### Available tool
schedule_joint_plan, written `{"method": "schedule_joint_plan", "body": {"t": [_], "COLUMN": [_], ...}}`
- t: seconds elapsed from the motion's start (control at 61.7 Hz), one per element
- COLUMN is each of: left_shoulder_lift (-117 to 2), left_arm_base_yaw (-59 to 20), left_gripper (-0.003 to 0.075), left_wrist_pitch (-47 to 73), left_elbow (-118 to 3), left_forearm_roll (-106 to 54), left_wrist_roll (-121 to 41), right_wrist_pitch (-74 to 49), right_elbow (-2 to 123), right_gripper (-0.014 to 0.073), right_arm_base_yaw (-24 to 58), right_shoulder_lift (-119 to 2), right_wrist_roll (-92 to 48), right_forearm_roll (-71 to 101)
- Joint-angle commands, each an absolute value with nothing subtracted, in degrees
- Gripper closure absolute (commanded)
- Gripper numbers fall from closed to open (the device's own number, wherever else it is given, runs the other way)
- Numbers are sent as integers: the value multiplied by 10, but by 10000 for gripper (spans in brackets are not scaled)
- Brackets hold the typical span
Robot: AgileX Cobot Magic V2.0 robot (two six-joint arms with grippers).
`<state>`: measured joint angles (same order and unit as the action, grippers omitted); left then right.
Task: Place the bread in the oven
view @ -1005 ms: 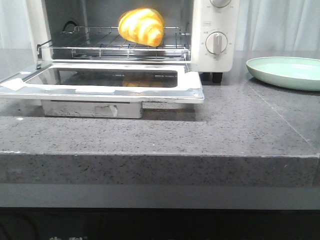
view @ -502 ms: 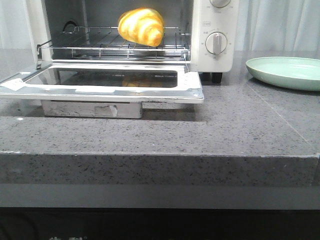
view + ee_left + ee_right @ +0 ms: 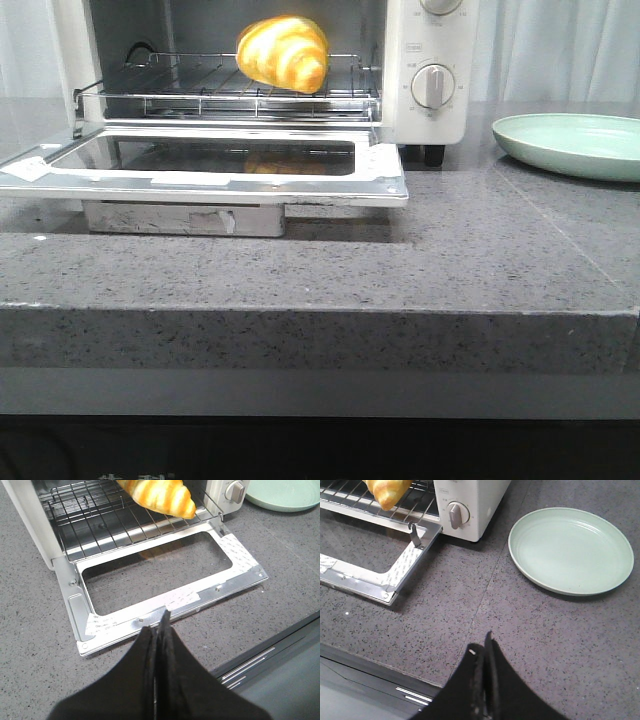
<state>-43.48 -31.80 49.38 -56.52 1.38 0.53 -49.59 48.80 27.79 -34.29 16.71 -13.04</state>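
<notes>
The bread [image 3: 284, 52], a glossy golden-yellow roll with orange-brown stripes, lies on the wire rack [image 3: 200, 90] inside the white oven [image 3: 430, 60]. The oven's glass door [image 3: 210, 165] hangs open, flat over the counter. The bread also shows in the left wrist view [image 3: 160, 496] and the right wrist view [image 3: 385, 491]. My left gripper [image 3: 159, 630] is shut and empty, held back above the counter's front edge, before the open door [image 3: 160, 575]. My right gripper [image 3: 485, 650] is shut and empty, above the counter, near the plate. Neither gripper shows in the front view.
A pale green plate [image 3: 570, 145] lies empty on the grey speckled counter [image 3: 450, 260] right of the oven; it also shows in the right wrist view [image 3: 570, 550]. The oven's dials [image 3: 433, 86] face front. The counter's front edge [image 3: 320, 315] is near.
</notes>
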Motion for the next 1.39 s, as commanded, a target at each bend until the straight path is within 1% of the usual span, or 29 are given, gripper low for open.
{"method": "schedule_joint_plan", "body": {"t": [0.0, 0.259, 0.373, 0.47, 0.551, 0.648, 0.81, 0.956, 1.134, 1.28, 1.377], "left_shoulder_lift": [-433, -430, -401, -350, -297, -232, -124, -48, 15, 16, 16], "left_arm_base_yaw": [-317, -317, -289, -232, -177, -121, -66, -39, -27, -22, -22], "left_gripper": [738, 738, 738, 738, 738, 738, 738, 738, 738, 738, 738], "left_wrist_pitch": [455, 454, 428, 408, 381, 308, 177, 90, 28, -42, -36], "left_elbow": [-581, -579, -552, -503, -439, -354, -210, -106, -28, 19, 17], "left_forearm_roll": [13, 11, 0, -14, -23, -26, -44, -67, -79, -80, -82], "left_wrist_roll": [8, 8, 8, 8, 8, 8, 8, 8, 8, 8, 8], "right_wrist_pitch": [-459, -460, -460, -460, -460, -460, -460, -460, -460, -460, -461], "right_elbow": [502, 502, 502, 502, 502, 502, 502, 502, 502, 502, 502], "right_gripper": [662, 662, 662, 662, 662, 662, 662, 662, 662, 662, 662], "right_arm_base_yaw": [275, 275, 275, 275, 275, 275, 275, 275, 275, 275, 275], "right_shoulder_lift": [-346, -346, -346, -346, -346, -346, -346, -346, -346, -346, -346], "right_wrist_roll": [163, 163, 163, 163, 163, 163, 163, 163, 163, 163, 163], "right_forearm_roll": [-146, -146, -146, -146, -146, -146, -146, -146, -146, -146, -146]}}
